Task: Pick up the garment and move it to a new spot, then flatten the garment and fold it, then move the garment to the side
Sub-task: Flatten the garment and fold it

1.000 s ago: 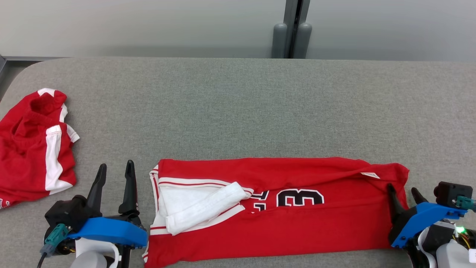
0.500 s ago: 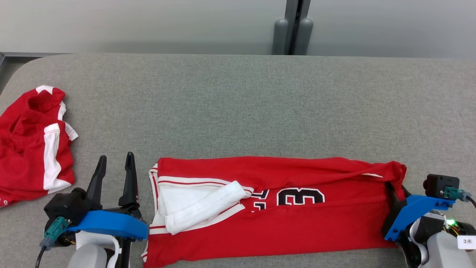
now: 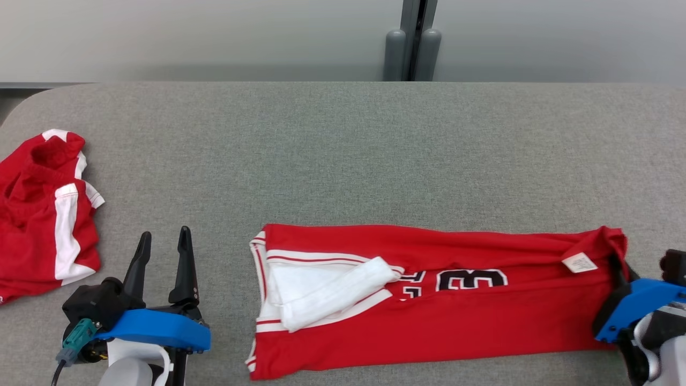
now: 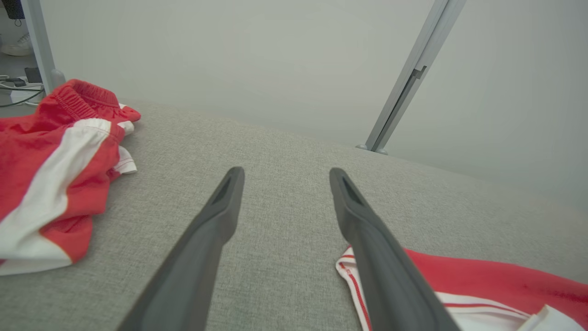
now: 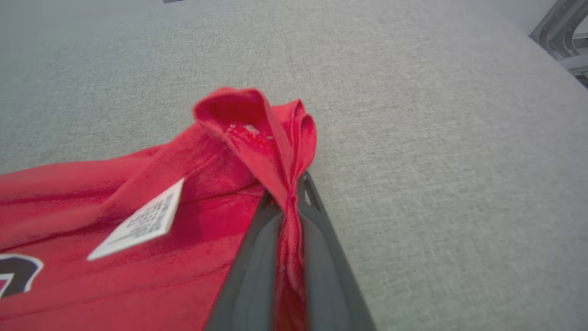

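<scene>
Right gripper (image 5: 288, 193) has closed its jaws on the jersey (image 3: 429, 321) at its label end. Left gripper (image 3: 163, 241) holds its jaws open beside it. Lengthwise fold looks done; cross-fold and set-aside remain.

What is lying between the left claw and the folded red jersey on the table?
In the head view that stretch is bare: just grey table cover lies between the left claw and the jersey.

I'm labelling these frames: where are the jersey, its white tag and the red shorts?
jersey (image 3: 482, 327), head view, lower red panel.
white tag (image 5: 138, 223), right wrist view, middle of the label.
red shorts (image 3: 27, 236), head view, red fabric beside white stripe.
</scene>
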You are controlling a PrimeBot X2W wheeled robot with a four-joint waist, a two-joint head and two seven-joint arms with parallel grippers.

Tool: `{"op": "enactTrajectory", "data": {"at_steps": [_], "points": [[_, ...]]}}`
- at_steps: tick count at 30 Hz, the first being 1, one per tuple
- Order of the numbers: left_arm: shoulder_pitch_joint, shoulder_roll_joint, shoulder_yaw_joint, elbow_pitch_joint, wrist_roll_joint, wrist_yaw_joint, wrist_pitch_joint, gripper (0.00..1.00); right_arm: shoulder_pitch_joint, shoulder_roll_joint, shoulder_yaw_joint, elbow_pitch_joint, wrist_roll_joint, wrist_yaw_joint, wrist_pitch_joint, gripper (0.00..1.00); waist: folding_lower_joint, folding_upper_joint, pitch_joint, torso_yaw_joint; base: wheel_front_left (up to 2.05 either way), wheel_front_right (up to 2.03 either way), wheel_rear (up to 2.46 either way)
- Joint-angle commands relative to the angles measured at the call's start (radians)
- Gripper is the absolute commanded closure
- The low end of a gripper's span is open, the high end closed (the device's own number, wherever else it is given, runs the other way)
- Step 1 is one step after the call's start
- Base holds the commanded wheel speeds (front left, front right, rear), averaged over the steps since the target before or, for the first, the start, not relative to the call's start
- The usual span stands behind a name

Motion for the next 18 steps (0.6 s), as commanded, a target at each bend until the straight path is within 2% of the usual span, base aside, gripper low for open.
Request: {"op": "enactTrajectory", "data": {"at_steps": [1,5,10,13,15,18], "points": [[-0.001,0.001,0.006,-0.002,0.004,-0.007,-0.005,0.00,0.017,-0.020,-0.020,-0.024,-0.009,-0.002,0.005,1.00,0.0000,-0.0001,0.001,-0.003,0.00,0.00,0.00],[0.002,0.000,0.011,-0.002,0.011,-0.008,-0.005,0.00,0.037,-0.064,-0.089,-0.112,-0.020,-0.002,0.030,1.00,0.0000,-0.0001,0.001,-0.012,0.00,0.00,0.00],[0.001,-0.004,0.005,0.007,0.016,-0.010,-0.005,0.00,0.080,-0.072,-0.168,-0.252,-0.054,-0.001,0.105,1.00,0.0000,-0.0001,-0.013,-0.018,0.00,0.00,0.00],[0.000,-0.006,0.004,0.009,0.018,-0.011,-0.005,0.00,0.099,-0.054,-0.186,-0.309,-0.058,-0.001,0.139,1.00,0.0000,-0.0001,-0.021,-0.018,0.00,0.00,0.00],[0.007,-0.007,0.008,0.011,0.018,-0.012,-0.005,0.00,0.125,-0.003,-0.196,-0.377,-0.044,-0.001,0.205,1.00,0.0000,-0.0001,-0.036,-0.023,0.00,0.00,0.00],[0.018,-0.007,0.014,0.012,0.017,-0.014,-0.005,0.00,0.142,0.033,-0.129,-0.432,-0.014,-0.001,0.261,1.00,0.0000,-0.0001,-0.048,-0.029,0.00,0.00,0.00]]}}
